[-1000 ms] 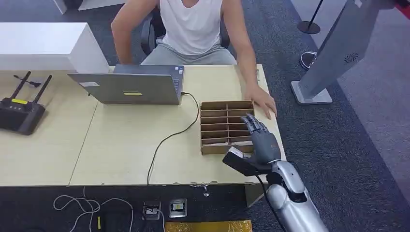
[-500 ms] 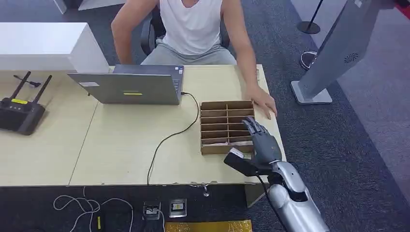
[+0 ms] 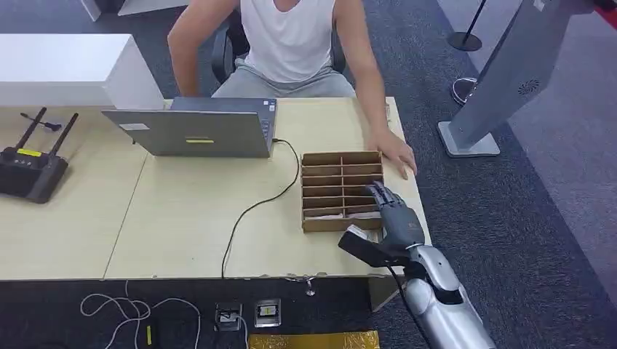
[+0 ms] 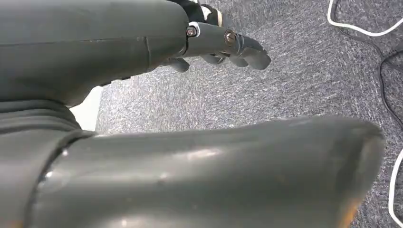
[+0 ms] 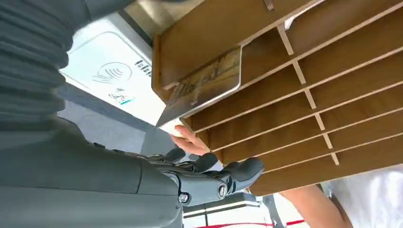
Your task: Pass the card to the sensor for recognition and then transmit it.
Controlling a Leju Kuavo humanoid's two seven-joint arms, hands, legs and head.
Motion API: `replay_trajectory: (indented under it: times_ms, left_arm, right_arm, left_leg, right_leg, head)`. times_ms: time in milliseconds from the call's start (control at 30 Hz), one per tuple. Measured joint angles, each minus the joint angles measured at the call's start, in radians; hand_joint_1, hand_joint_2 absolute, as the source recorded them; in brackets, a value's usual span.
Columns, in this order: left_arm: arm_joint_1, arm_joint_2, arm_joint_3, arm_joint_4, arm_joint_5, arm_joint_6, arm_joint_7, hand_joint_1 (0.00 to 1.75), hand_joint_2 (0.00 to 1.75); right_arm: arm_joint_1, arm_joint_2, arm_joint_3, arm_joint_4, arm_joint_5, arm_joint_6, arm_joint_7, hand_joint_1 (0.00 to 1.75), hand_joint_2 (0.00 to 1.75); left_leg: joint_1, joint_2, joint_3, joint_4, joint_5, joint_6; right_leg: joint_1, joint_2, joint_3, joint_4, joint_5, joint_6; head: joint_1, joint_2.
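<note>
A wooden slotted box [image 3: 336, 169] stands on the table's right part. My right hand [image 3: 393, 212] hovers over its near right corner, fingers spread and pointing into the slots, holding nothing. In the right wrist view a brownish card [image 5: 205, 85] stands tilted in a slot of the box [image 5: 304, 114], apart from my right hand's fingers [image 5: 223, 175]. The white sensor [image 5: 111, 76] with a contactless mark lies beside the box's near corner. My left hand [image 4: 218, 45] hangs over the grey carpet with its fingers loosely extended and nothing in them.
A person sits behind the table, one hand [image 3: 396, 153] resting by the box's far right corner. A grey laptop [image 3: 196, 131] with a black cable [image 3: 255, 207] sits mid-table, and a black router [image 3: 29, 171] lies at the left. A grey stand [image 3: 502, 80] rises at the right.
My right hand has moved lower over the box. The person's hand and the box have stayed put.
</note>
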Motion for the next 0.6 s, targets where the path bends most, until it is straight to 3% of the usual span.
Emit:
replay_trajectory:
  times_ms: [67,133,600]
  left_arm:
    - [0.0,0.0,0.0,0.0,0.0,0.0,0.0,0.0,0.0]
    - [0.0,0.0,0.0,0.0,0.0,-0.002,0.0,0.0,0.0]
    - [-0.002,0.0,0.0,0.0,-0.008,-0.005,0.0,0.0,0.0]
  right_arm:
    - [0.0,0.0,0.0,0.002,-0.001,0.0,0.0,1.64,1.75]
    - [0.0,0.0,0.0,0.005,-0.005,0.001,0.0,1.75,1.75]
    - [0.0,-0.005,-0.001,0.005,-0.023,0.014,0.002,1.75,1.75]
  left_leg:
    - [0.0,0.0,0.0,0.0,0.0,0.0]
    - [0.0,0.0,0.0,0.0,0.0,0.0]
    - [0.0,0.0,0.001,0.0,0.0,0.0]
  right_leg:
    - [0.0,0.0,0.0,0.0,0.0,0.0]
    - [0.0,0.0,0.0,0.0,0.0,0.0]
    - [0.0,0.0,0.0,0.0,0.0,0.0]
  head:
    - [0.0,0.0]
    - [0.0,0.0]
    - [0.0,0.0]
